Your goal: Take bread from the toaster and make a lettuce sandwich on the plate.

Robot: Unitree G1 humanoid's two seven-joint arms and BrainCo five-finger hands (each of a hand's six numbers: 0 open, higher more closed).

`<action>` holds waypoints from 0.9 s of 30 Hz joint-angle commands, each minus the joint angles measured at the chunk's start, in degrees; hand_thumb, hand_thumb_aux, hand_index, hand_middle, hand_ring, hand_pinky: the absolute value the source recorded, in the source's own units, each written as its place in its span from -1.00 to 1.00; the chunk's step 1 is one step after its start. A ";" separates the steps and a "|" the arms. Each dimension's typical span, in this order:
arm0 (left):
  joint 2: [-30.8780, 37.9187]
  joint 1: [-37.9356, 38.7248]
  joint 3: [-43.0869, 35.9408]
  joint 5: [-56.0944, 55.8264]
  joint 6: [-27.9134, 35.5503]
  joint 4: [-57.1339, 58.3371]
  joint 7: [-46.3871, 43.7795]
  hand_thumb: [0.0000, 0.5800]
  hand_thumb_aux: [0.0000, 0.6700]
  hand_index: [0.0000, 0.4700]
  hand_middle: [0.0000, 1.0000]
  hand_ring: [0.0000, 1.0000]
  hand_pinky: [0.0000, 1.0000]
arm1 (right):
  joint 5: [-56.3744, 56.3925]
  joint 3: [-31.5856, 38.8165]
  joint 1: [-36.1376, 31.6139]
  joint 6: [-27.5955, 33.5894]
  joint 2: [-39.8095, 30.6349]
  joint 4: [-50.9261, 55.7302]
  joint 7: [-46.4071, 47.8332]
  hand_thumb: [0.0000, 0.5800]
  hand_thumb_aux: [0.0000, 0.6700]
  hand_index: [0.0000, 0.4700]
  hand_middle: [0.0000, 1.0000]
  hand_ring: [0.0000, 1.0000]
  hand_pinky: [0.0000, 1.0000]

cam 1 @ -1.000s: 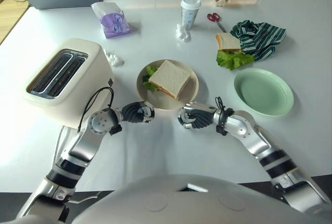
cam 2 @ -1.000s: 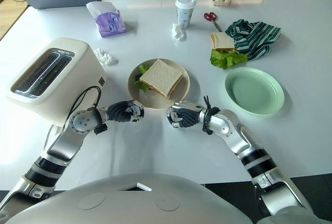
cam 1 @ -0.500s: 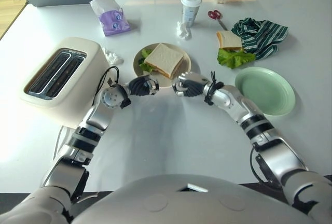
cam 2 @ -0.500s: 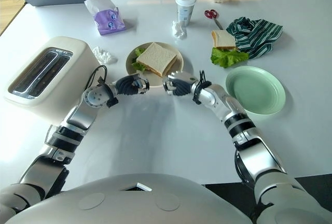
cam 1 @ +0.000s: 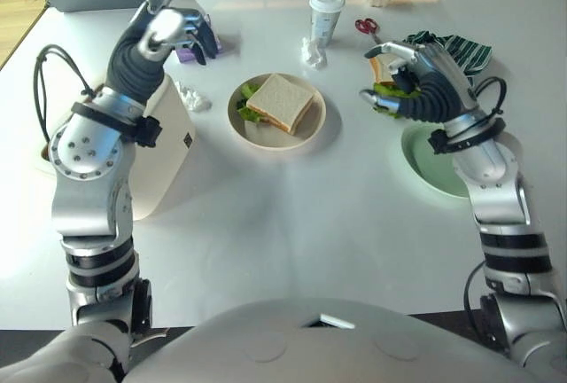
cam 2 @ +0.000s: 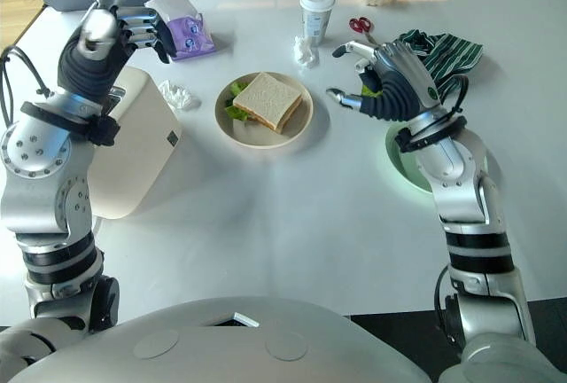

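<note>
Sandwich [cam 1: 282,102] is seen on plate [cam 1: 259,136] at frame centre, between left hand [cam 1: 173,30], upper left, and right hand [cam 1: 415,77], upper right; both are held spread, nothing grasped.

No legible text or numbers. Markings on the purple tissue pack [cam 2: 190,37], between ten and eleven o'clock from the plate [cam 2: 253,134], too small to read.

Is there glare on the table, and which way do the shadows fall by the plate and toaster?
Left eye view: small bright reflections at the far edge of the table, and its near left corner is washed out. Right eye view: a soft shadow lies just right of the plate, and the toaster shades the table on its right.
</note>
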 commanded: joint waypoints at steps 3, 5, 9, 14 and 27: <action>0.65 3.32 -1.62 0.37 0.83 -1.81 1.30 -1.00 -1.00 -1.00 -1.00 -1.00 -1.00 | 0.03 -0.62 2.24 3.11 1.13 -4.55 0.97 -1.00 -1.00 -1.00 -1.00 -1.00 -1.00; 0.74 3.47 -1.77 0.25 0.39 -1.94 1.50 -1.00 -1.00 -1.00 -1.00 -1.00 -1.00 | 0.42 -0.77 2.35 3.50 1.53 -5.61 0.91 -1.00 -1.00 -1.00 -1.00 -1.00 -1.00; 1.27 3.96 -2.61 2.05 -0.76 -1.04 2.49 -1.00 -1.00 -1.00 -1.00 -1.00 -1.00 | 0.82 -0.51 2.88 3.81 1.94 -6.52 1.12 -1.00 -1.00 -1.00 -1.00 -1.00 -1.00; -0.40 5.15 -7.40 6.78 -2.60 3.15 5.59 -1.00 -1.00 -1.00 -1.00 -1.00 -1.00 | 6.51 0.34 3.11 8.48 6.71 -7.95 1.63 -1.00 -1.00 -1.00 -1.00 -1.00 -1.00; -9.99 9.74 -16.31 18.03 1.69 18.48 20.23 -1.00 -1.00 -1.00 -1.00 -1.00 -1.00 | 0.87 8.14 5.66 15.46 14.18 -6.63 -0.71 -1.00 -1.00 -1.00 -1.00 -1.00 -1.00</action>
